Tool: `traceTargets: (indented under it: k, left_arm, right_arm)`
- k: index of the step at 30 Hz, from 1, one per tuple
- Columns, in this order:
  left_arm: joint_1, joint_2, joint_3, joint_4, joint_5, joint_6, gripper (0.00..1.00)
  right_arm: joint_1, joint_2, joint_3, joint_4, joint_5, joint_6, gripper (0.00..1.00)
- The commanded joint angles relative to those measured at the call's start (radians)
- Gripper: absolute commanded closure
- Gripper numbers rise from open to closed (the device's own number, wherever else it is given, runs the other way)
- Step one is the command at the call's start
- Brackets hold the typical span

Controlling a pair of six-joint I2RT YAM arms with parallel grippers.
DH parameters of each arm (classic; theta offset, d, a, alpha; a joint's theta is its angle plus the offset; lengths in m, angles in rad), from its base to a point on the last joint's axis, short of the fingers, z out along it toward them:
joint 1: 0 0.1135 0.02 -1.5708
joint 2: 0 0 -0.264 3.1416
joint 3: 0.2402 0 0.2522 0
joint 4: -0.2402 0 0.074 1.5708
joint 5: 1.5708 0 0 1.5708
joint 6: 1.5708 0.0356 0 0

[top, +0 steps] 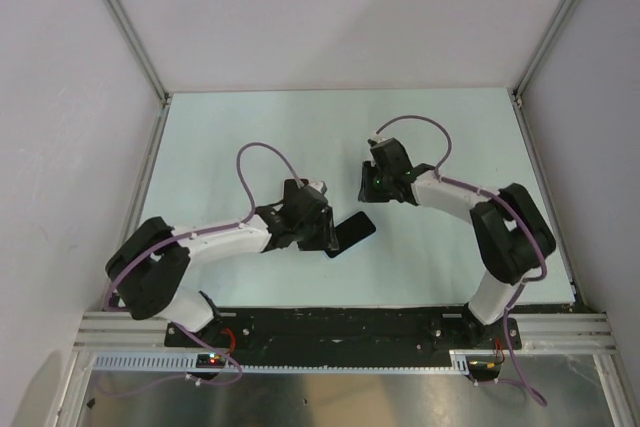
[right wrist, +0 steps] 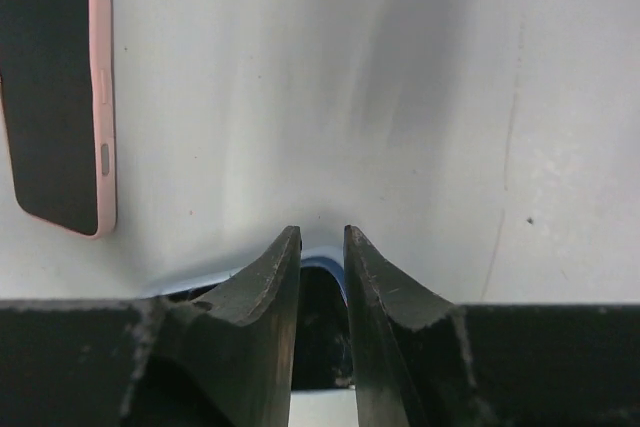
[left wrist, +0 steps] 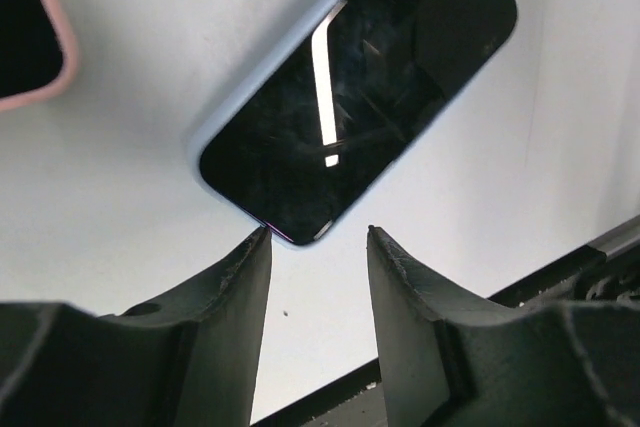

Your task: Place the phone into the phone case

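A black-screened phone (left wrist: 360, 87) lies flat on the table inside a light blue case (left wrist: 262, 72); in the top view it shows as a dark slab (top: 352, 232) just right of my left gripper (top: 318, 227). My left gripper (left wrist: 318, 237) is open and empty, its fingertips just short of the phone's near corner. My right gripper (right wrist: 322, 239) hovers over the phone's other end with its jaws a narrow gap apart. The blue case corner (right wrist: 322, 265) shows in that gap, and nothing is gripped. In the top view the right gripper (top: 380, 182) sits behind the phone.
A second phone in a pink case (right wrist: 60, 97) lies on the table and also shows at the top left of the left wrist view (left wrist: 30, 37). It is partly hidden in the top view. The table's dark front rail (top: 340, 322) runs just behind the left fingers.
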Motion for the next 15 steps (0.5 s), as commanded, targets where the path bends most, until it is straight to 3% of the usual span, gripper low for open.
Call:
traceTargets:
  k: [1, 9, 15]
  left_arm:
    - [-0.06, -0.037, 0.006, 0.0, -0.013, -0.024, 0.52]
    - [-0.156, 0.067, 0.087, 0.008, -0.011, -0.055, 0.52]
    - [-0.167, 0.139, 0.098, 0.036, -0.006, -0.079, 0.52]
  right_arm:
    - [-0.007, 0.089, 0.06, 0.072, -0.094, -0.034, 0.71]
    - [-0.006, 0.178, 0.116, 0.046, -0.145, -0.093, 0.73]
    - [0.018, 0.181, 0.11, -0.01, -0.141, -0.13, 0.74]
